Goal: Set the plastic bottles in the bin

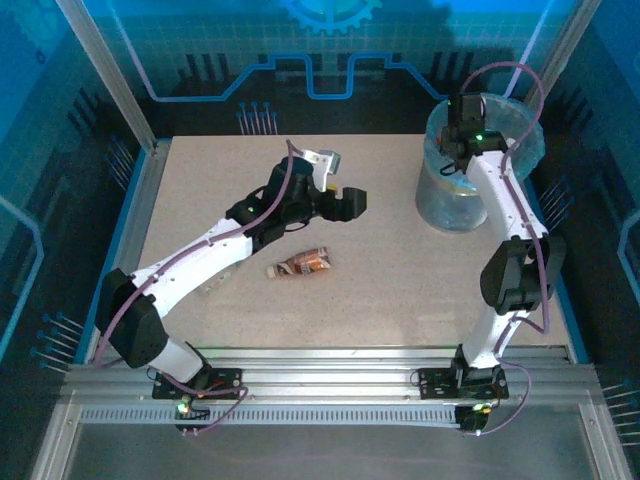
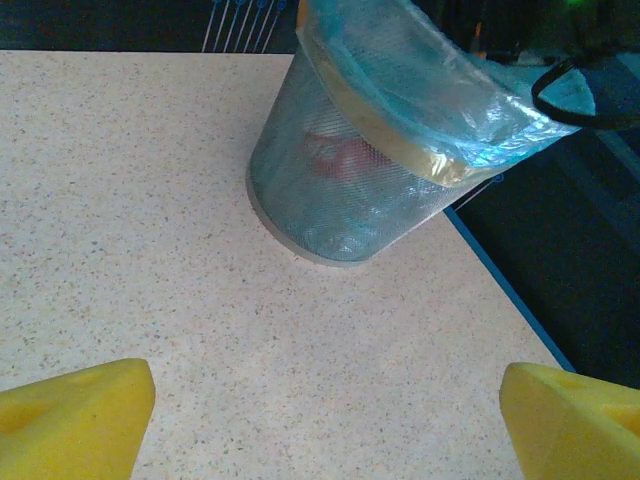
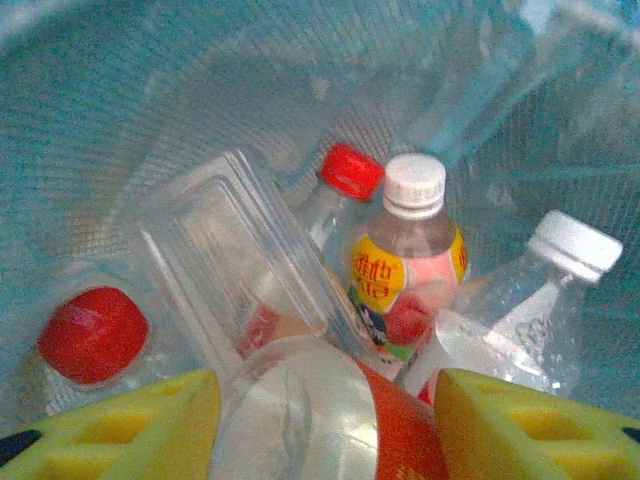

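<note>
My right gripper (image 3: 328,425) (image 1: 455,150) hangs inside the bin (image 1: 450,205) (image 3: 150,90). A clear bottle with a red label (image 3: 300,410) fills the gap between its yellow fingers (image 3: 120,430); I cannot tell whether they press on it. Below lie several plastic bottles: one with a white cap and a yellow-pink label (image 3: 410,260), a red-capped one (image 3: 352,170), a clear white-capped one (image 3: 560,290). One bottle with a brown-red label (image 1: 300,264) lies on its side mid-table. My left gripper (image 1: 345,203) (image 2: 325,420) hovers beyond it, open and empty, facing the bin (image 2: 340,190).
A clear squared container (image 3: 240,260) leans among the bottles in the bin. A small clear item (image 1: 215,287) lies beside my left forearm. The table's right edge (image 2: 500,290) runs close past the bin, with a dark drop beyond it.
</note>
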Robot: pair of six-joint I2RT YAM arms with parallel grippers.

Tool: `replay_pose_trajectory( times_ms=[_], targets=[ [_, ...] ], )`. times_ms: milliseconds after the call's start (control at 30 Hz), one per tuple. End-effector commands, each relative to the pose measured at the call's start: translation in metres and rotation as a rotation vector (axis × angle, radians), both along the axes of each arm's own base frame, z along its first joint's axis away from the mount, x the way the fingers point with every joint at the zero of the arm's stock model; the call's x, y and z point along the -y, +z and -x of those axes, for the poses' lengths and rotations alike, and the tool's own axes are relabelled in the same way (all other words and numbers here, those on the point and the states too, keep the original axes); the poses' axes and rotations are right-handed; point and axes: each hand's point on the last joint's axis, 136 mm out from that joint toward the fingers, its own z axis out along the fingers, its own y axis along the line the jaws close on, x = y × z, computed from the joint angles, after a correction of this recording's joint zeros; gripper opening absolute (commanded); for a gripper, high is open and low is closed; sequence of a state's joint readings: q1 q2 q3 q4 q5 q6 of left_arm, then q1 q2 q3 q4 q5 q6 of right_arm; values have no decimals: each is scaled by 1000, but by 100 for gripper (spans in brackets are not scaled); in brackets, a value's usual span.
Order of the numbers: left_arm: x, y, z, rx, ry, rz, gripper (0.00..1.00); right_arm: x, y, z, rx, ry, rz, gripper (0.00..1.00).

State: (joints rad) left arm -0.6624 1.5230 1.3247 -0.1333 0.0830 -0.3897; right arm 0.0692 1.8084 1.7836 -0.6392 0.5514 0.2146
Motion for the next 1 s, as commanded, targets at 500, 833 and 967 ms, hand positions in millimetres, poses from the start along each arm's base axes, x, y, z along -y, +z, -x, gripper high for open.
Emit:
replay_pose_trajectory(
  times_ms=[500, 833, 967],
  targets=[
    [-26, 38, 0, 125, 70, -14, 91, -24, 69, 32, 200, 70, -271, 79],
    [-75, 43, 7, 155, 178, -29, 91, -63, 137, 63, 366, 207, -279, 81],
    [-103, 25, 14, 114, 241, -65, 91, -142, 148, 78, 352, 520, -288, 81]
  ],
)
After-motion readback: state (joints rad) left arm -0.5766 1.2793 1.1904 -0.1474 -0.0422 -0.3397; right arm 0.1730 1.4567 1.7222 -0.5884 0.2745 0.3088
